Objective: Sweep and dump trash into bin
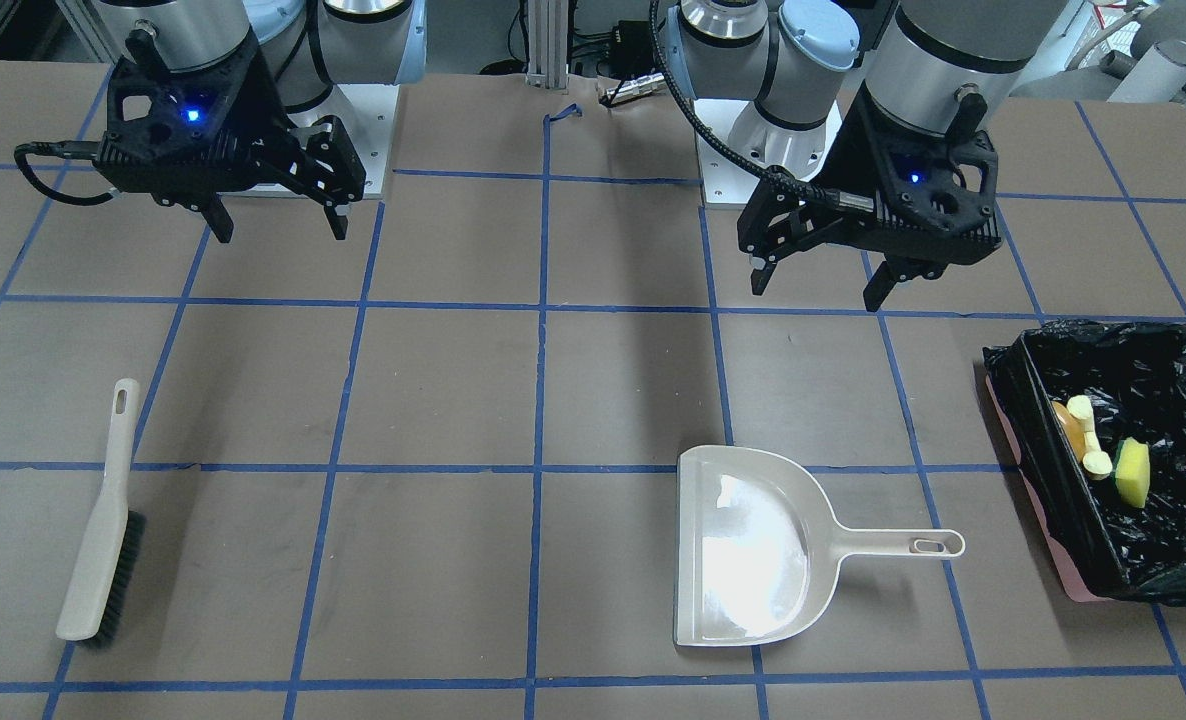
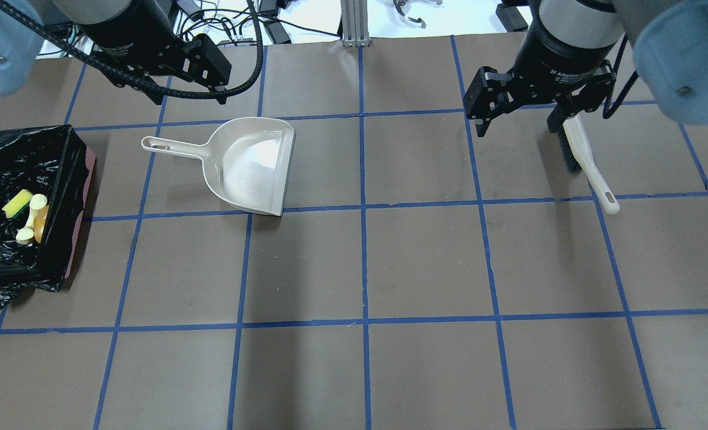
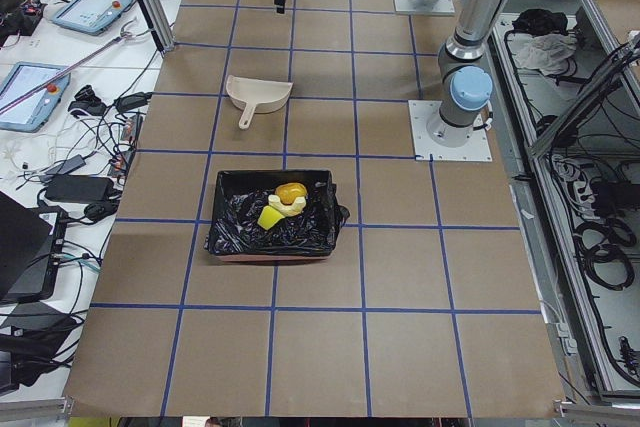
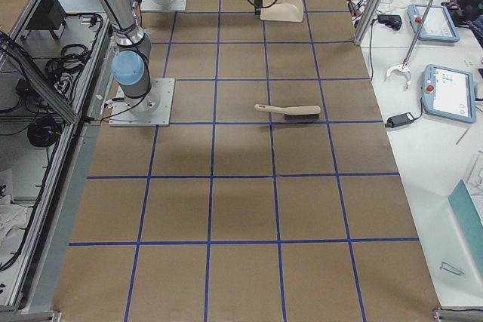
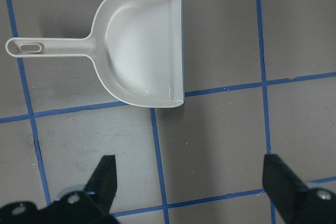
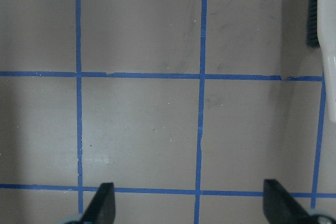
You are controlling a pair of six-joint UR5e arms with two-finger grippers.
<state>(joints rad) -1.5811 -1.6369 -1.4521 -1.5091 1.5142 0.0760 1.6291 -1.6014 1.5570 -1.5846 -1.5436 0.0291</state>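
The trash lies inside the bin (image 1: 1185, 362), a pink box lined with a black bag: a yellow sponge (image 1: 1133, 472), a pale curved pastry (image 1: 1089, 436) and an orange-brown lump (image 1: 1062, 418). The overhead view shows the bin (image 2: 74, 179) at the table's left edge with the sponge (image 2: 17, 204), pastry (image 2: 31, 218) and lump (image 2: 42, 224) in it. My left gripper (image 1: 816, 290) is open and empty, held above the table behind the dustpan (image 1: 753, 545). My right gripper (image 1: 281, 232) is open and empty, held high, away from the brush (image 1: 103, 530).
The beige dustpan (image 2: 252, 164) lies flat and empty, its handle towards the bin; the left wrist view (image 5: 142, 61) shows it ahead of the open fingers. The beige brush (image 2: 584, 158) with black bristles lies on the right side; its end shows in the right wrist view (image 6: 323, 19).
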